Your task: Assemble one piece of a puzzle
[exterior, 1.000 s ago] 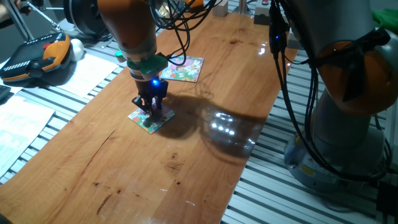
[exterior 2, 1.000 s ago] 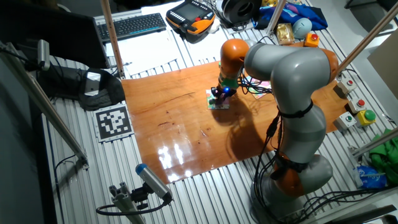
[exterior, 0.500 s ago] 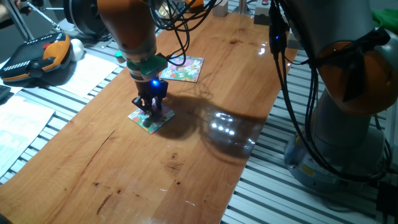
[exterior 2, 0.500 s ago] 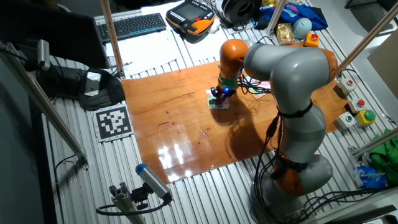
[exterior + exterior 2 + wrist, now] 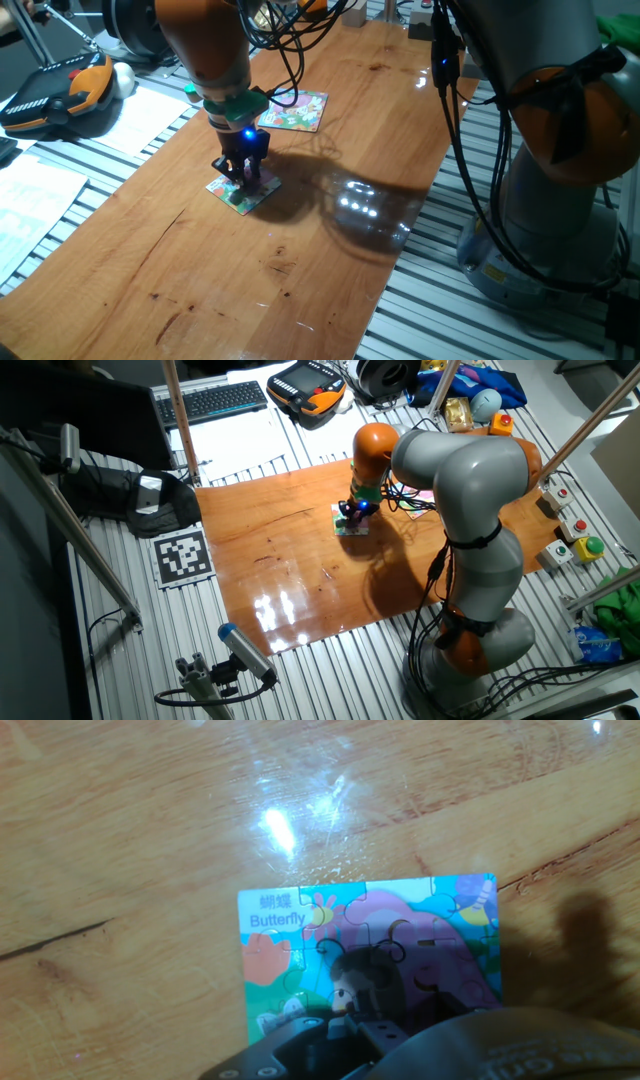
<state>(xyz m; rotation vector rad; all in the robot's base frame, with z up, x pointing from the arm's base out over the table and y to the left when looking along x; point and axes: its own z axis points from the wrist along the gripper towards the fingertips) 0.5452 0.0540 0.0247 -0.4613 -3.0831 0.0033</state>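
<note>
The puzzle [image 5: 231,195] lies flat on the wooden table [image 5: 300,280], left of centre. It also shows in the other fixed view [image 5: 352,528]. In the hand view the puzzle [image 5: 400,935] shows a purple and pink cartoon, the word "Butterfly" and light blue edges. My gripper [image 5: 247,184] stands upright with its fingertips down on the board, fingers close together; it also shows in the other fixed view [image 5: 350,518]. Its dark housing fills the bottom of the hand view. The piece does not show apart from the picture; the spot under my fingertips is hidden.
The other square board [image 5: 300,112], pink above and green-white below, lies just behind the puzzle. A teach pendant [image 5: 60,90] and paper sheets lie left of the table. The arm's base [image 5: 560,200] and cables stand at the right. A marker tag [image 5: 183,555] lies off the table.
</note>
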